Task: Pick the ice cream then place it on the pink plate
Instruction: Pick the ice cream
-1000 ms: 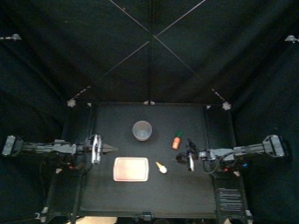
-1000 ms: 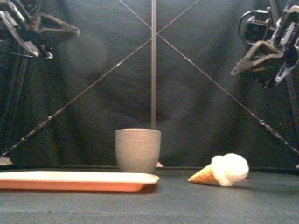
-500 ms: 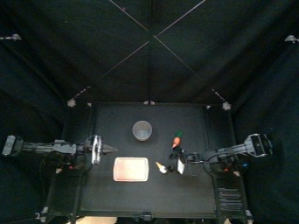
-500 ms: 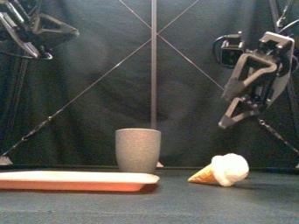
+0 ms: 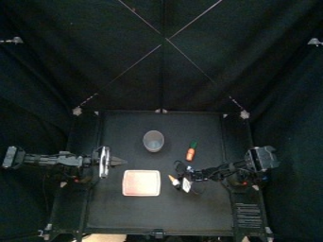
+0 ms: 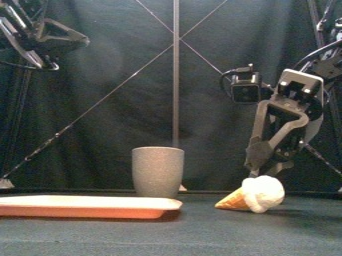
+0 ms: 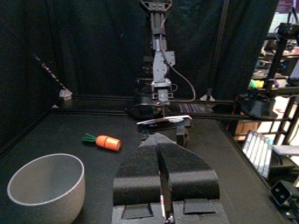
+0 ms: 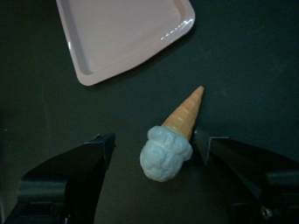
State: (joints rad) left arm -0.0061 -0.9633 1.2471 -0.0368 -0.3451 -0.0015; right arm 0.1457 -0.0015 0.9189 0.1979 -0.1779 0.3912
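Observation:
The ice cream (image 6: pixel 257 194), a pale blue scoop on a tan cone, lies on its side on the black table, right of the flat pink tray (image 6: pixel 80 206). In the right wrist view the ice cream (image 8: pixel 173 140) sits between my right gripper's (image 8: pixel 155 142) open jaws, with the tray (image 8: pixel 122 35) beyond its cone tip. My right gripper (image 6: pixel 263 166) hangs just above the scoop and appears just right of it in the top view (image 5: pixel 184 180). The left gripper (image 7: pixel 163 171) is shut and empty, resting at the table's left (image 5: pixel 104 163).
A tall grey speckled cup (image 6: pixel 158 170) stands behind the tray (image 5: pixel 140 183), toward the middle of the table (image 5: pixel 154 141). A small orange carrot toy (image 5: pixel 192 150) lies behind the right gripper.
My right arm has swung in from the table's right side and come down over the ice cream, jaws open. The left arm, tray and cup have not moved.

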